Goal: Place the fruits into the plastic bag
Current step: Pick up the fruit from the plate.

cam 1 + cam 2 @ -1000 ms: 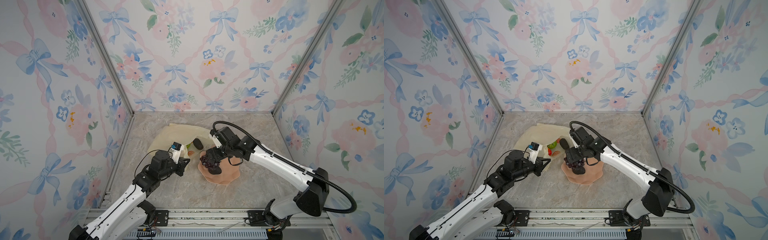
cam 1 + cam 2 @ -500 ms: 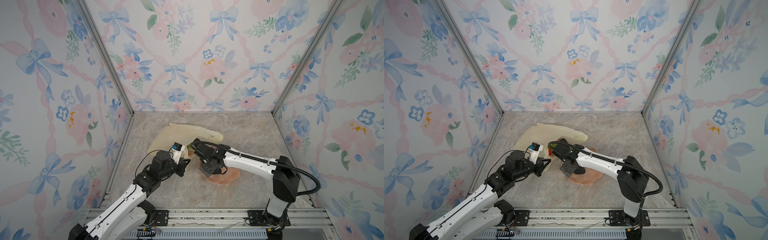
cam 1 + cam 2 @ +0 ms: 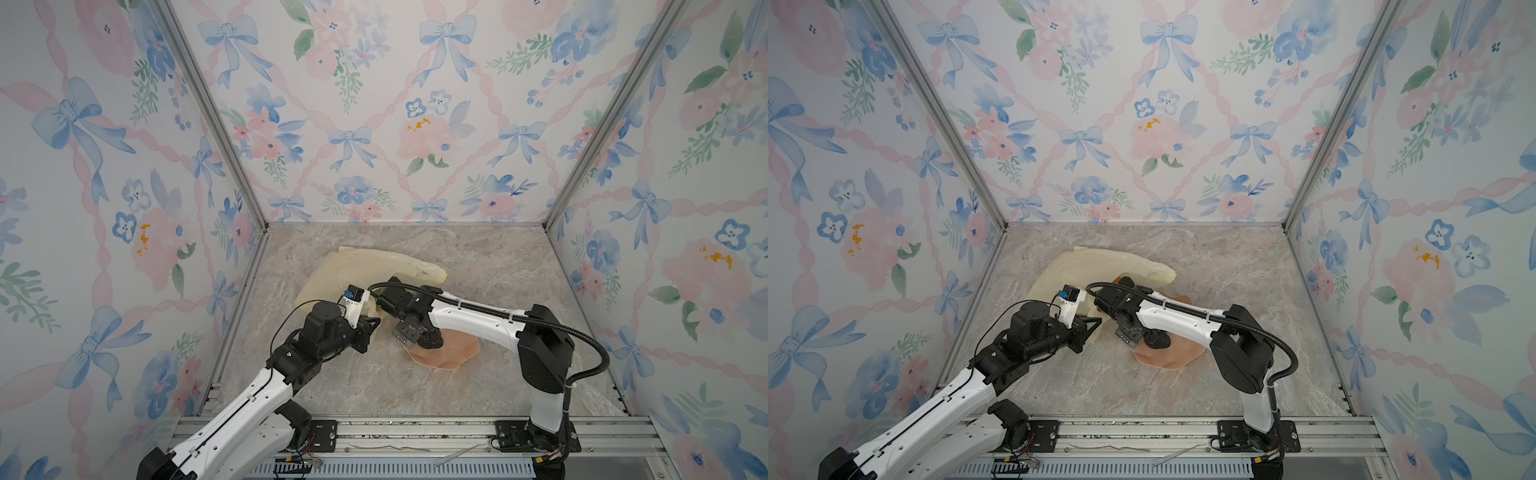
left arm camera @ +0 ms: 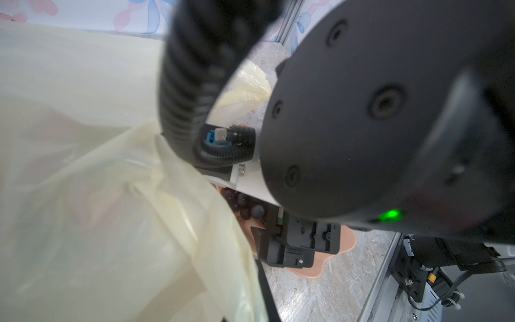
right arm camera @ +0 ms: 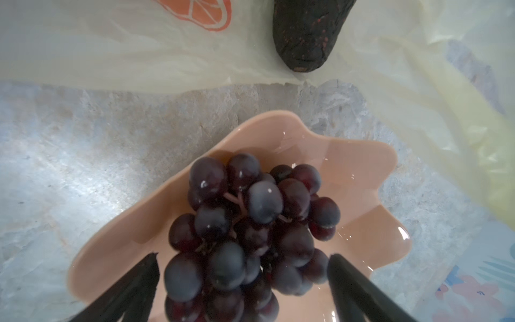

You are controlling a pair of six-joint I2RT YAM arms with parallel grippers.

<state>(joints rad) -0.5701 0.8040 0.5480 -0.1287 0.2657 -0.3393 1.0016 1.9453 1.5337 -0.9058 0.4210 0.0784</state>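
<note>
1. Here, the plastic bag (image 3: 361, 266) lies on the stone-patterned table (image 3: 415, 386), toward its back left part. Both top views show it as thin, pale yellow film, half see-through and full of creases (image 3: 1096, 266).
2. The left gripper (image 3: 372, 324) is closed on the edge of the film at the bag's mouth. In the left wrist view the film (image 4: 83, 195) gathers in soft folds toward it and hides most of the tips.
3. The right gripper (image 5: 243, 258) stands wide open over the dish (image 5: 362, 172). Its two black fingers (image 5: 131, 290) are on either side of the grape bunch (image 5: 245, 228). I cannot tell if they touch it.
4. The grape bunch is made of round, glossy, dark purple balls on thin stems. It rests inside the dish, and the dark lump a top view shows is another fruit beside it.
5. The dish is smooth and shiny, peach-pink, with a wavy scalloped rim. It sits just beside the bag's mouth (image 3: 449, 353).
6. One avocado (image 5: 306, 33), dark and rough with small reddish specks, lies on the bag's lower film near its edge. An orange-slice print (image 5: 200, 11) is beside it.
7. In the left wrist view the right arm (image 4: 362, 111), a rounded black housing with a green light, and a ribbed black cable (image 4: 178, 83) are very close to the camera.
</note>
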